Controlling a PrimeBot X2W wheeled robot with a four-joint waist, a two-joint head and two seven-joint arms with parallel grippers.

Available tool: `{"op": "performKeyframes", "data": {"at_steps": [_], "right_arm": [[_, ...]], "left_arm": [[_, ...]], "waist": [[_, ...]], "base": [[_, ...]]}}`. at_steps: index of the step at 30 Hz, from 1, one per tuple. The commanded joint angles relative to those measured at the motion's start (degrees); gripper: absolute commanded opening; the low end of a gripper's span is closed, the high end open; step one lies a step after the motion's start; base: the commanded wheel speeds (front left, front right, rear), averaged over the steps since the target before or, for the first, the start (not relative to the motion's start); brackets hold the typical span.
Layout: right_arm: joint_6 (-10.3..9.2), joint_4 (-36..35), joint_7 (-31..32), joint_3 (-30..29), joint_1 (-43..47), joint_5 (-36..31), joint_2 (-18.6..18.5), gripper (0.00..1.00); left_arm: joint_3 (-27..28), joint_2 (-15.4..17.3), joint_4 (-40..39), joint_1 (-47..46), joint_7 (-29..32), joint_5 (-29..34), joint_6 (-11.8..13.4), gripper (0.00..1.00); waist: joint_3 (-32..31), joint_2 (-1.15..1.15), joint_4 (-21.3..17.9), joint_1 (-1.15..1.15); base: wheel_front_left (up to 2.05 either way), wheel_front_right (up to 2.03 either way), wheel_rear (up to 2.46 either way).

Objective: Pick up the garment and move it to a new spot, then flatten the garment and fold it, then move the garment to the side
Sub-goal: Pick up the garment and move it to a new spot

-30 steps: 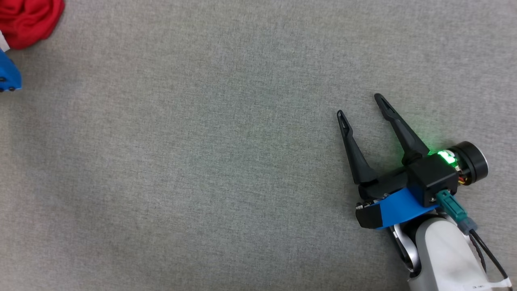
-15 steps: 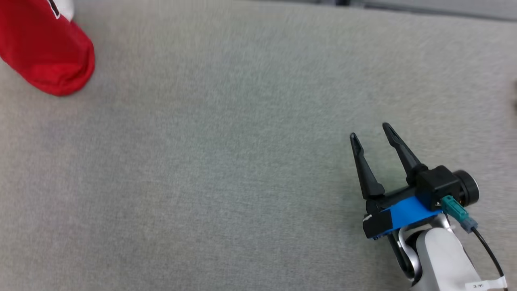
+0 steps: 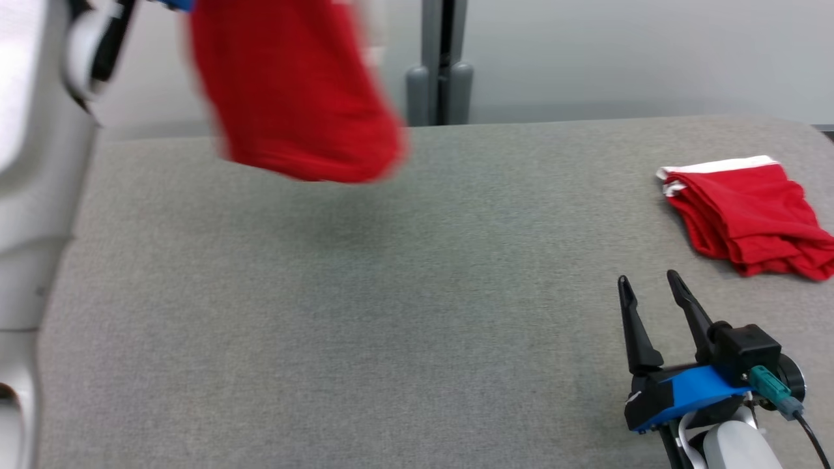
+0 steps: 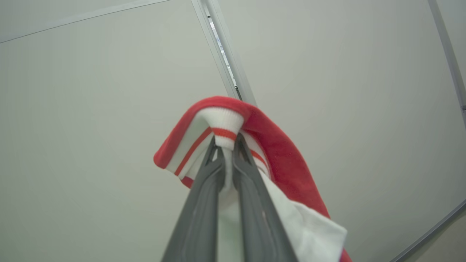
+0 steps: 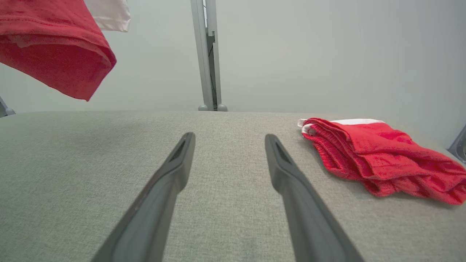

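"Where's the garment just now?"

"Hanging from the left pincer [image 4: 226,142], whose two fingers are clamped together on the white ribbed band with the red stripe. The garment [image 3: 293,98] drops straight down from that grip like a long red sack. Its bottom end is clear of the grey table [image 3: 391,312], with a shadow under it."

"So its long axis runs downward from the grip?"

"Top to bottom, yes. It's blurred, so I can't say exactly how it tilts."

"And the other arm?"

"The right pincer [image 3: 647,278] sits low over the table, its fingers spread wide with nothing between them. From there the garment is well apart, higher up, ahead and off to its left. A folded red cloth [image 3: 749,208] lies ahead of it to its right, near but not touching."

"Which arm takes the next bit?"

"The left, I'd guess, since it already has hold. To set the garment down somewhere new, it would need to lower until the hanging end meets the table, then trail the rest out away from that end. The stretch of table between the two pincers looks a likely place. The right one would have to reach across to its left to catch the loose end."
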Motion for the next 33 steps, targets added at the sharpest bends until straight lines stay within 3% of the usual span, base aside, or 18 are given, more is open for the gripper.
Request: {"op": "performKeyframes", "data": {"at_steps": [1,9,14,23,24,25,33], "right_arm": [[-0.02,0.1,-0.5,-0.6,0.6,0.5,-0.2,1.00],[-0.02,0.2,-0.9,-1.7,-1.3,1.5,-0.2,1.00],[-0.02,1.0,-1.0,-0.8,-2.6,2.3,-0.2,1.00],[-0.02,0.6,-1.0,-0.9,-3.6,1.8,-0.2,1.00],[-0.02,0.6,-1.0,-0.9,-3.6,1.9,-0.2,1.00],[-0.02,0.7,-1.0,-1.0,-3.7,1.8,-0.2,1.00],[-0.02,1.1,-1.0,-0.9,-4.0,0.5,-0.2,1.00]], "left_arm": [[-0.2,-0.6,-1.6,2.5,1.3,-0.8,1.3,0.00],[-1.1,-4.3,-5.8,18.5,5.3,-6.7,5.9,0.00],[0.1,-4.0,-0.1,30.3,3.2,-10.1,8.4,0.00],[3.3,-3.7,11.2,37.0,-4.2,-12.6,10.3,0.02],[3.3,-4.0,12.1,37.1,-5.3,-12.5,10.2,0.47],[3.2,-4.2,13.0,37.2,-6.3,-12.4,9.9,1.00],[2.2,-6.4,15.6,35.8,-11.8,-10.1,7.8,1.00]], "waist": [[-1.1,0.00,-1.4,0.02],[2.1,0.00,-1.7,0.02],[4.7,0.00,-2.3,0.02],[7.2,0.00,-2.9,0.02],[7.3,0.00,-2.9,0.02],[7.4,0.00,-2.9,0.02],[6.4,0.00,-2.2,0.02]], "base": [[0.00,0.00,0.00],[0.00,0.00,0.00],[0.00,0.00,0.00],[0.00,0.00,0.00],[0.00,0.00,0.00],[0.00,0.00,0.00],[0.00,0.00,0.00]]}}
